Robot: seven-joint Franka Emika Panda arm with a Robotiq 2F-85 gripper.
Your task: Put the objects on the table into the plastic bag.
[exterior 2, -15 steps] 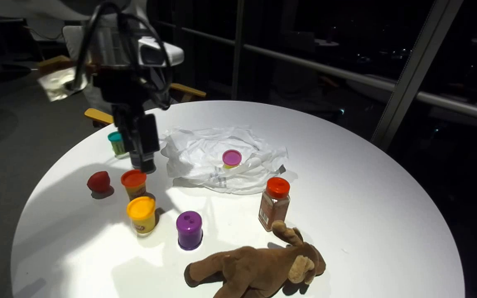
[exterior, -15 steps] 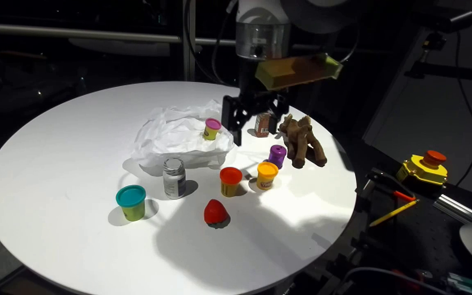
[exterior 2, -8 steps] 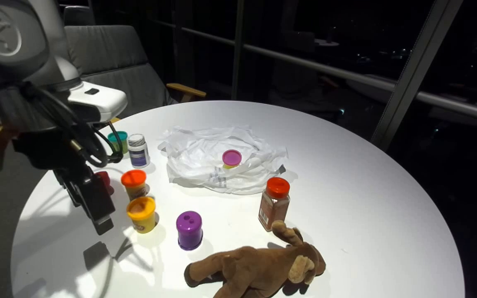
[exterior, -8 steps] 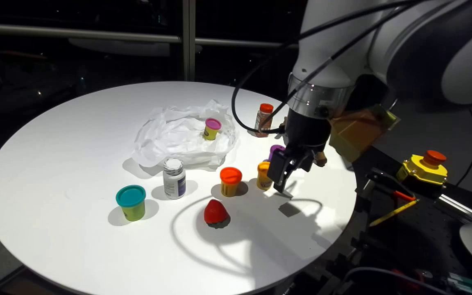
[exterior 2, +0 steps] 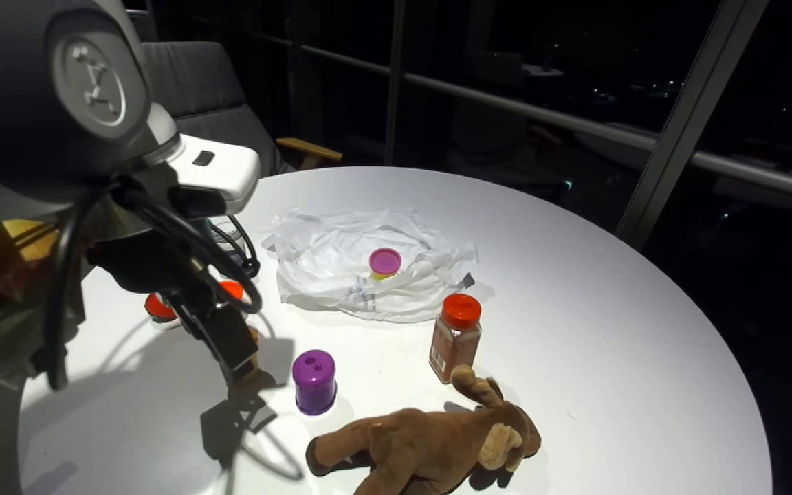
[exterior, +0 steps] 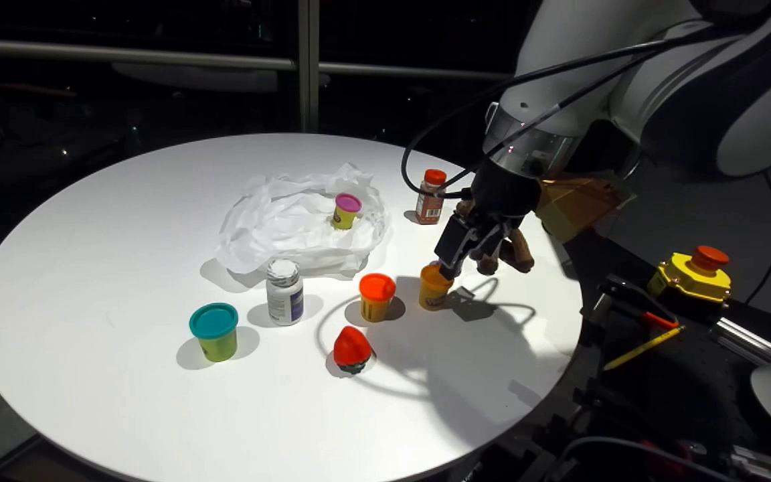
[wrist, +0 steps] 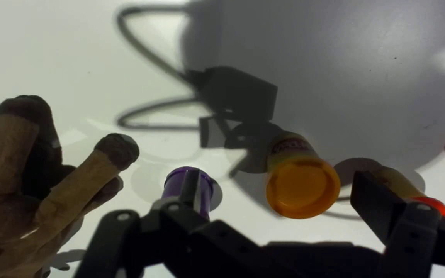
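The gripper (wrist: 276, 184) is positioned above the round white table (exterior: 124, 402), jaws spread apart. In the wrist view, the orange-lidded Play-Doh tub (wrist: 303, 187) shows between the two fingers (wrist: 375, 204), with a gap visible on each side.

In an exterior view, the plastic bag (exterior: 285, 231) lies crumpled at the far middle of the table. A pink-lidded Play-Doh tub (exterior: 345, 213) sits within the bag's outline, toward its right side; whether it is inside the bag or on top of it cannot be determined. The white pill bottle (exterior: 285, 296) stands upright just beside the near edge of the bag. The teal-lidded Play-Doh tub (exterior: 215, 333) stands to the left of the pill bottle and nearer. The red-lidded Play-Doh tub (exterior: 377, 299) stands between the pill bottle and the orange-lidded tub, apart from both. The red strawberry (exterior: 352, 348) rests on the near side of the red-lidded tub.

In an exterior view, the purple pencil sharpener (exterior 2: 314, 386) stands upright to the left of the red-capped spice bottle (exterior 2: 456, 342), which stands near the bag. The brown plush toy (exterior 2: 430, 443) lies nearer than both. In an exterior view, a yellow box (exterior: 690, 280) with a red button (exterior: 709, 259) is right of the table.
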